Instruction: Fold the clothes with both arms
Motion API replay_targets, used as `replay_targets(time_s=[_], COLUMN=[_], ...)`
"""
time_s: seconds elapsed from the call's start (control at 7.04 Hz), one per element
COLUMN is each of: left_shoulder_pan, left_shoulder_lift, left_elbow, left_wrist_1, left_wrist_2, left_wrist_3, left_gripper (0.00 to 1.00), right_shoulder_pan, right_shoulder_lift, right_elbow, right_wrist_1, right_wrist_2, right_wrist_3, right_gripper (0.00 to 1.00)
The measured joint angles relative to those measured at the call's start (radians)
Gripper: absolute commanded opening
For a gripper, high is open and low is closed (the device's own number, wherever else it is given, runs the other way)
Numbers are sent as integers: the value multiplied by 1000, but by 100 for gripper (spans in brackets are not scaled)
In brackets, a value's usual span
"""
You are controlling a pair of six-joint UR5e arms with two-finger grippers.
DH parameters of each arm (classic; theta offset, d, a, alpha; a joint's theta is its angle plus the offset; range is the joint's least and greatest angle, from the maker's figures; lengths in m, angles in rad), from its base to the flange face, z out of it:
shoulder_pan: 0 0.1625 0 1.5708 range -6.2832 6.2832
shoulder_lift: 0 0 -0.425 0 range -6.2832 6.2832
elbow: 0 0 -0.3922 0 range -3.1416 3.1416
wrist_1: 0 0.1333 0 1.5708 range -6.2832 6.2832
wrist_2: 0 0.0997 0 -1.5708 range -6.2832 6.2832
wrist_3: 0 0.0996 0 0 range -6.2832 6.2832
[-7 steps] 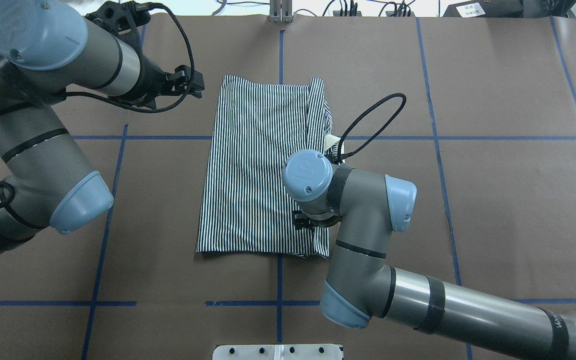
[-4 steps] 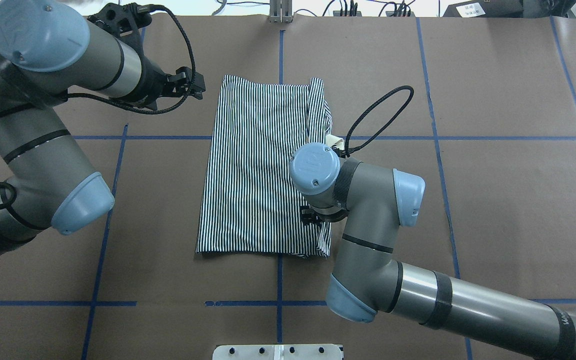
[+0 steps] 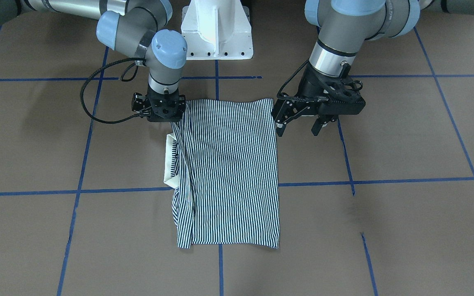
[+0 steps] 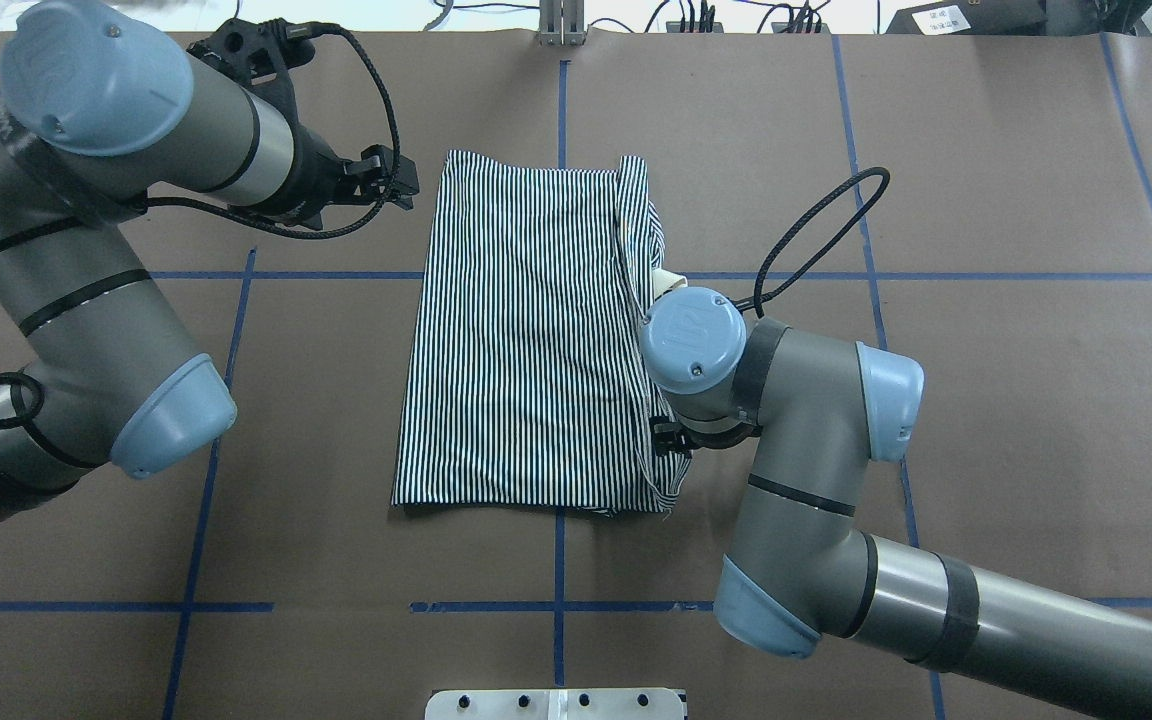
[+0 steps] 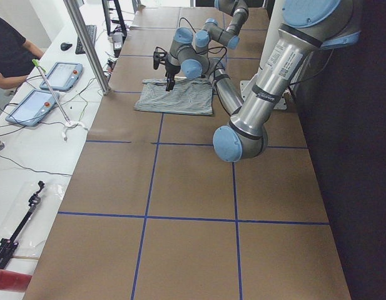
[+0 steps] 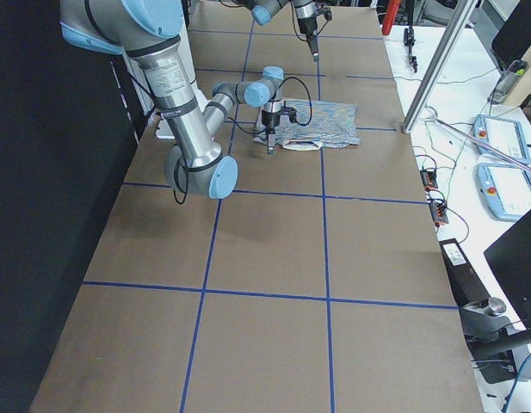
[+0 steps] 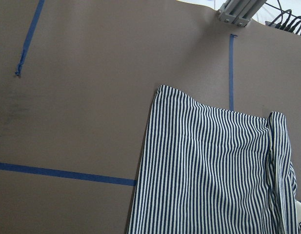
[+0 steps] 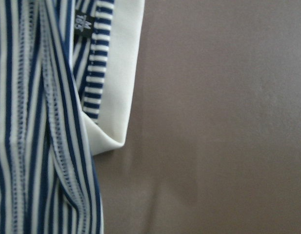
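Note:
The navy-and-white striped shirt lies folded into a long rectangle at the table's middle. Its right side is folded inward, and the cream collar pokes out at the right edge. My right gripper is low over the shirt's right edge near the front corner. Its fingers are hidden under the wrist, and they are open, not gripping the fabric. My left gripper hangs open and empty just left of the shirt's far left corner.
The white pedestal base stands at the robot's side of the table. Blue tape lines grid the brown table cover. A black cable loop sticks out from the right wrist. An operator and tablets are beyond the table's far edge.
My right gripper has moved right, from over the shirt to its right edge. The shirt's front right corner shifted right with it. The left gripper crept slightly toward the shirt.

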Motion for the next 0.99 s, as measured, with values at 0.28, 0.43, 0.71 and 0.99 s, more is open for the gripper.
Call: replay_targets(time_s=[0.28, 0.43, 0.71, 0.99], left_shoulder_pan=[2, 3, 4, 5], left_shoulder_lift=[1, 3, 4, 3], left_elbow=[1, 3, 6, 0], left_wrist_1=[-1, -2, -3, -4], left_wrist_2=[0, -1, 0, -1], left_wrist_3=[1, 1, 1, -1], left_gripper=[100, 100, 100, 100], right_shoulder_pan=[7, 11, 22, 31], right_shoulder_lift=[31, 74, 174, 218], right_elbow=[18, -9, -134, -216], right_wrist_1=[-21, -23, 2, 33], right_wrist_2=[-4, -7, -22, -42], right_wrist_3=[-1, -1, -44, -104], right_gripper=[100, 100, 100, 100])
